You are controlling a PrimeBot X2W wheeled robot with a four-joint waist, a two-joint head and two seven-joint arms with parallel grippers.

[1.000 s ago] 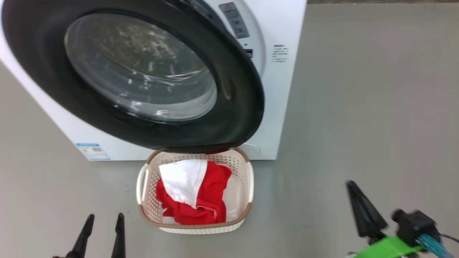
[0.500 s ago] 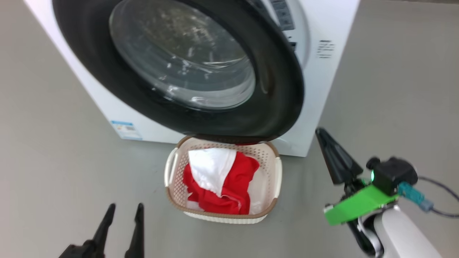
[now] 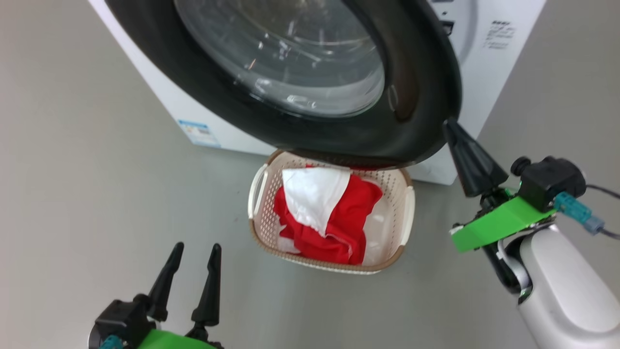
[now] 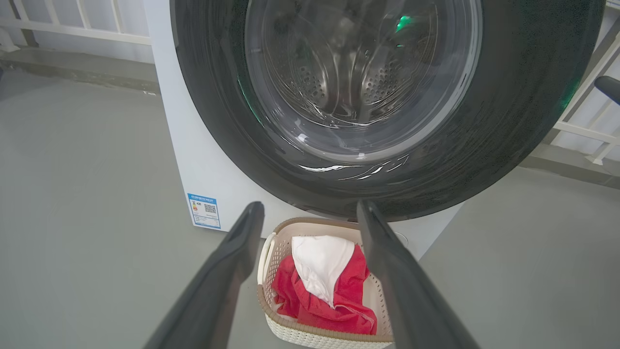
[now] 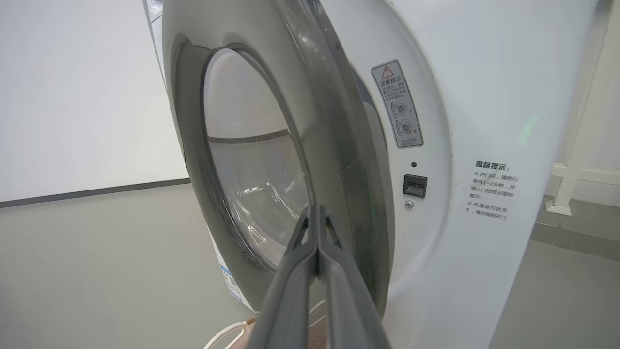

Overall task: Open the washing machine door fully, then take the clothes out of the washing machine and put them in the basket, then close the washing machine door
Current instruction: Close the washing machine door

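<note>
Washing machine door (image 3: pixel 416 97), ajar, overhangs the basket (image 3: pixel 334 265), which holds the red-and-white clothes (image 3: pixel 348 218) on the floor before the washing machine (image 3: pixel 484 72). Right gripper (image 3: pixel 449 124): fingers pressed together, empty, tips just beside the door's free edge. Left gripper (image 3: pixel 197 246): spread, empty, low near the basket. Closing likely goes best with a steady push on the black rim, clear of the glass, until the latch catches.

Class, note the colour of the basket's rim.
Brown, around the cream basket; head view shows it best.
</note>
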